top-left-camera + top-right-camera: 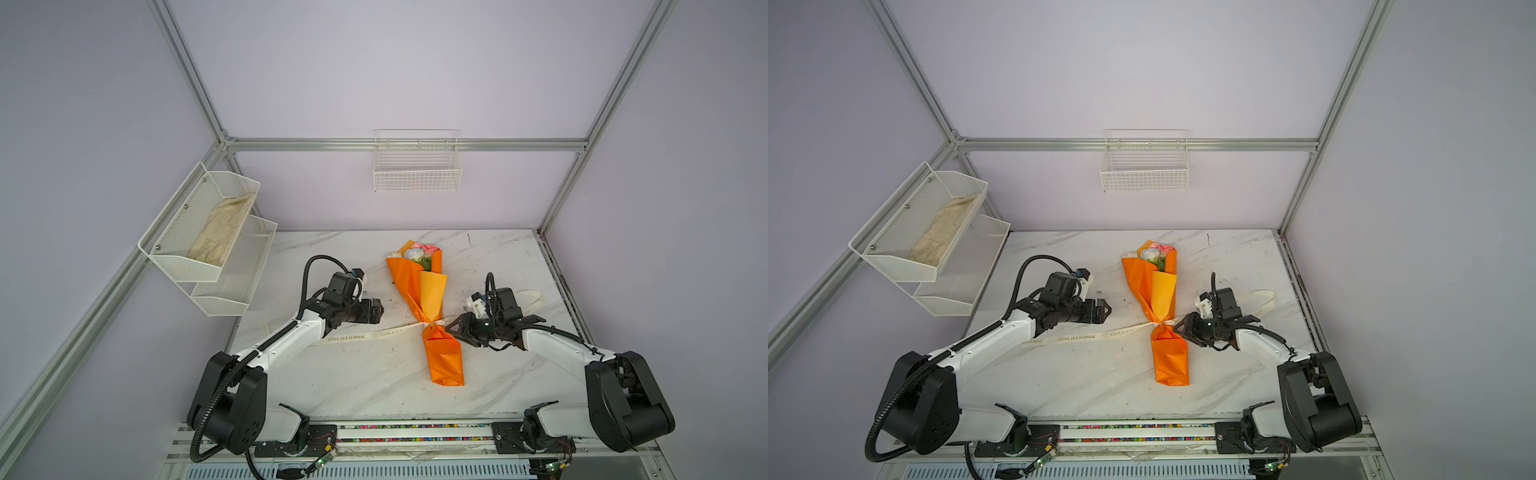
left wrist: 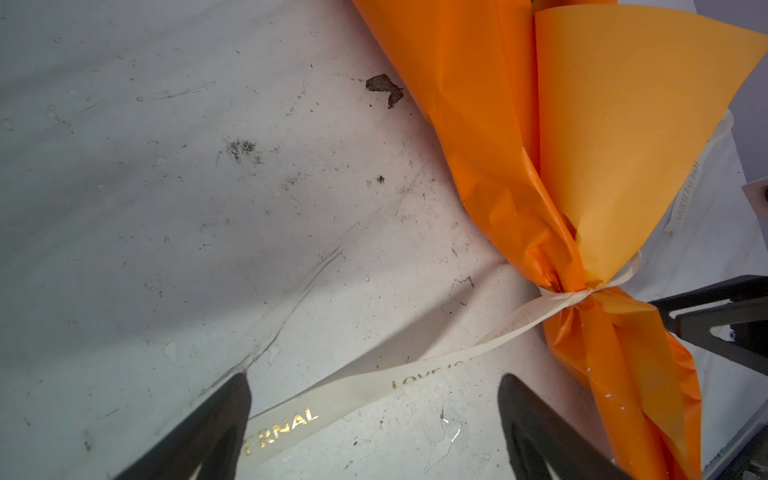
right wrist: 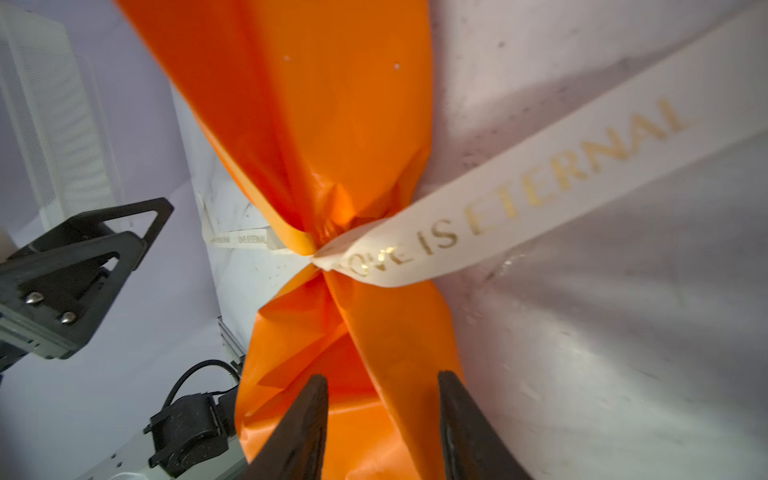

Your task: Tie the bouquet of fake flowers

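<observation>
Your right gripper, jaws part-spread and empty, sat just beside the tied waist of the orange-paper bouquet of fake roses, its long axis crossing the jaws' reach. Your left gripper, wide open, hung farther off, over the cream printed ribbon.

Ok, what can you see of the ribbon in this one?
The ribbon is a flat cream band, satin-like, printed in gold with LOVE IS ETERNAL. It is pulled tight and crossed round the narrow waist of the orange-wrapped bouquet, pinching the paper. One tail lies flat on the table, running left. The other runs right and curls near the table's edge. The left gripper and right gripper are both open, and neither holds it.
</observation>
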Controlling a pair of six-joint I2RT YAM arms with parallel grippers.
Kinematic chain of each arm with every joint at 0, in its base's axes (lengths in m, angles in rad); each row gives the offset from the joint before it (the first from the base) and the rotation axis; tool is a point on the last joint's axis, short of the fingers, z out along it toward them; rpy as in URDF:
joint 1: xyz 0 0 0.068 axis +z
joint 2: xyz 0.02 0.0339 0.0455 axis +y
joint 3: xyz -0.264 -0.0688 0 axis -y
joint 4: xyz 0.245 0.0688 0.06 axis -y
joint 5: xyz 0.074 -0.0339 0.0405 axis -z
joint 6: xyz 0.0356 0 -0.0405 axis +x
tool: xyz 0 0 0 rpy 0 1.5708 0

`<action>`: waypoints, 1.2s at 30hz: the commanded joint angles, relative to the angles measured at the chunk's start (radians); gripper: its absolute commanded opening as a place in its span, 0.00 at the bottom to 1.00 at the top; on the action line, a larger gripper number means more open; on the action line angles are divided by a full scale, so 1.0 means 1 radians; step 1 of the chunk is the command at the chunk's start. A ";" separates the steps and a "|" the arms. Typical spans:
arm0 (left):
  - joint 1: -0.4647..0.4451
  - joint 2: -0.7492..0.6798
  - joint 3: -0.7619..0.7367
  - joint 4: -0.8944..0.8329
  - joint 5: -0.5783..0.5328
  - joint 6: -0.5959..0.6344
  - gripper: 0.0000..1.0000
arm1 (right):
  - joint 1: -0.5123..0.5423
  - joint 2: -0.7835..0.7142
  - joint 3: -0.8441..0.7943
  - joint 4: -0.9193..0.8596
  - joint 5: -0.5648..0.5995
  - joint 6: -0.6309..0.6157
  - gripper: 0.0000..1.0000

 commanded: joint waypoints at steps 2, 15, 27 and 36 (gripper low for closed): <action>-0.017 0.013 0.028 0.028 0.057 -0.032 0.92 | 0.033 0.037 0.045 0.030 0.029 0.008 0.46; -0.189 0.205 0.134 -0.062 -0.089 0.600 0.85 | -0.098 -0.164 0.109 -0.170 0.503 -0.023 0.47; -0.190 0.284 0.171 -0.068 -0.118 0.797 0.73 | -0.101 -0.120 0.139 -0.154 0.470 -0.048 0.47; -0.187 0.304 0.161 -0.120 -0.127 0.848 0.37 | -0.102 -0.109 0.152 -0.151 0.477 -0.051 0.47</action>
